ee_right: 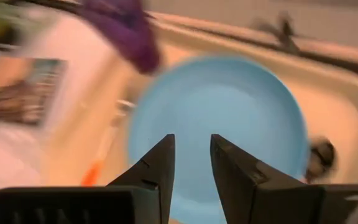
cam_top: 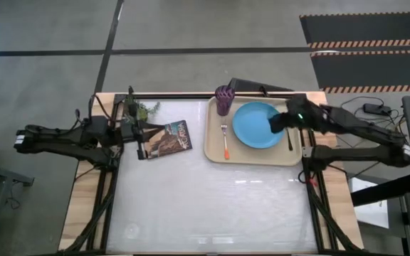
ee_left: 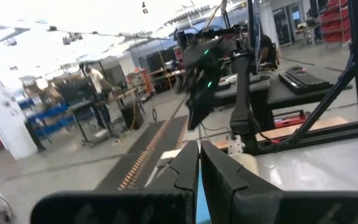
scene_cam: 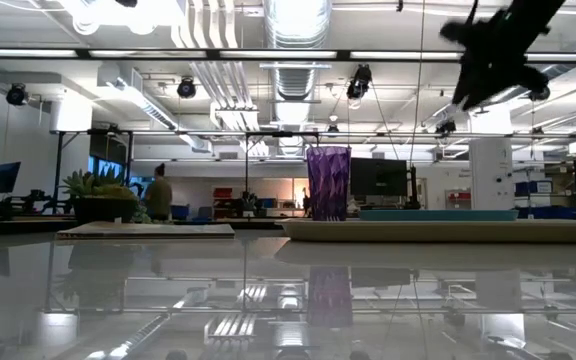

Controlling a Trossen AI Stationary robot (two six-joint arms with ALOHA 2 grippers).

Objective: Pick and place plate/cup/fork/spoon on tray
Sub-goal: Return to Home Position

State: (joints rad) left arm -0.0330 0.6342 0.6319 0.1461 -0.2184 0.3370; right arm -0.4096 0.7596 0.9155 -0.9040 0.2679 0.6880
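Note:
The beige tray [cam_top: 251, 156] lies at the table's far right. On it lie the light-blue plate [cam_top: 255, 125], the purple cup [cam_top: 224, 99] upright at its far left corner, the orange-handled fork [cam_top: 225, 141] left of the plate, and the dark spoon [cam_top: 289, 139] right of the plate. My right gripper [cam_top: 277, 122] hovers high over the plate's right edge, open and empty; its wrist view looks down on the plate [ee_right: 229, 118] and the spoon [ee_right: 321, 155]. My left gripper [cam_top: 142, 146] waits shut high above the book.
A small picture book [cam_top: 171, 137] lies left of the tray, and a green potted plant [cam_top: 142, 109] stands at the far edge behind it. The near half of the white table top [cam_top: 212, 206] holds nothing. People and benches show in the room beyond.

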